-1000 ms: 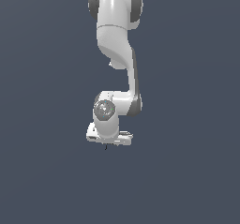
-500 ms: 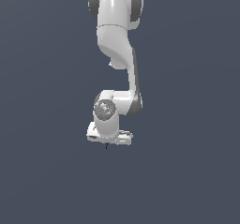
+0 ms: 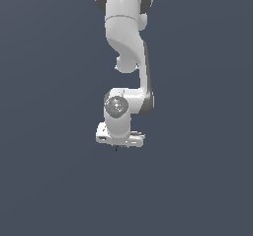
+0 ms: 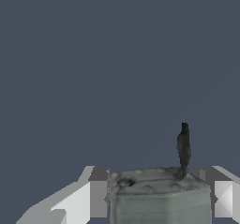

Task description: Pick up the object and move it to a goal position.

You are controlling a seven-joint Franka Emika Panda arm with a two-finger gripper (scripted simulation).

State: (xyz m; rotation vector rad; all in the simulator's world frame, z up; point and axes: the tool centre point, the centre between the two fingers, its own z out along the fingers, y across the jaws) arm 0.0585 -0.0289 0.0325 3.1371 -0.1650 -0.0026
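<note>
Pinching the object (image 4: 157,195) between both fingers (image 4: 89,197), we see our gripper (image 4: 157,200) pressed flush on its grey sides.

object (image 4: 159,197) filling tool (image 4: 154,195) gap, open surroundings

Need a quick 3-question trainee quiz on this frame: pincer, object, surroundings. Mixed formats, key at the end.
1. True or false: in the wrist view, the object sits between the pincer fingers.
2. Multiple choice: the thin dark stem rises from the object's A) grey-white body, B) red handle, C) yellow lid.
3. Fill in: in the exterior view, the arm hangs from the frame's ____ edge, pincer at its lower end.

Key: 1 true; 2 A; 3 top.
</note>
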